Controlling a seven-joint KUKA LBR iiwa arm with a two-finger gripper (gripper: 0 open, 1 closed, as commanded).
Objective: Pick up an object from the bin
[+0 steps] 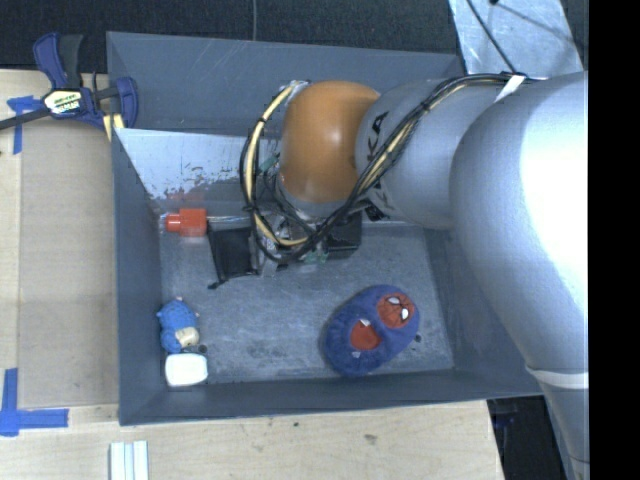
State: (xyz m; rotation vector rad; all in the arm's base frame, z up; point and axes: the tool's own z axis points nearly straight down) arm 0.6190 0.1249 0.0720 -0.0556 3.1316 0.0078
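My gripper hangs low over the back middle of the bin, mostly hidden under the arm's orange cover and cables. Just to its left, by the back wall, lies a small clear thing with an orange-red cap, close to the gripper's black part. A blue slipper-like plush with two red faces lies at the front right, clear of the gripper. At the front left sits a small blue and white toy figure with a white block against it.
The big silver arm covers the bin's right side and back right corner. Bare grey floor lies between the toy figure and the blue plush. A pale scuffed sheet lines the back left wall.
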